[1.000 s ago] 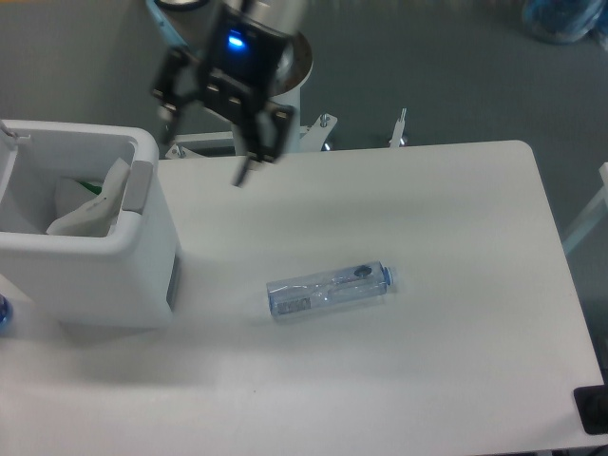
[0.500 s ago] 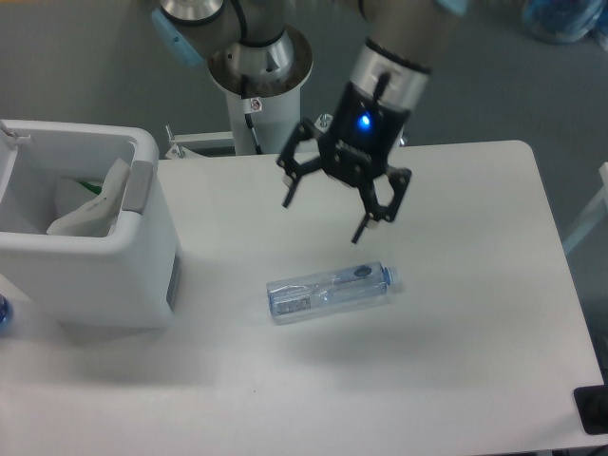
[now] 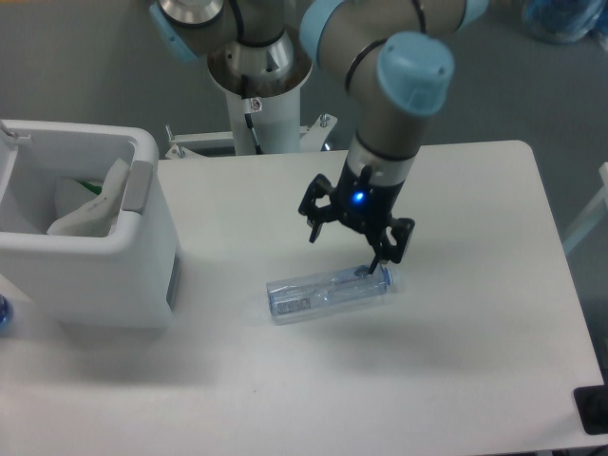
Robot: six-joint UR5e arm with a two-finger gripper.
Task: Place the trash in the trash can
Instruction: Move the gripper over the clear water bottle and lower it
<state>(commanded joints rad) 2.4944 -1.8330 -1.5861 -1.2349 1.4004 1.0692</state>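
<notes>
The gripper [image 3: 349,248] hangs with fingers [image 3: 314,231] spread, released, partly hiding the bottle [image 3: 328,292]; the pouch [image 3: 95,204] sits half-hidden inside the trash can [image 3: 90,271].

Even overhead light, soft shadows, slight blur

White table [image 3: 456,380] spreads across the view, grey carpeted floor [image 3: 85,57] behind it, even overhead light, soft shadows.
</notes>
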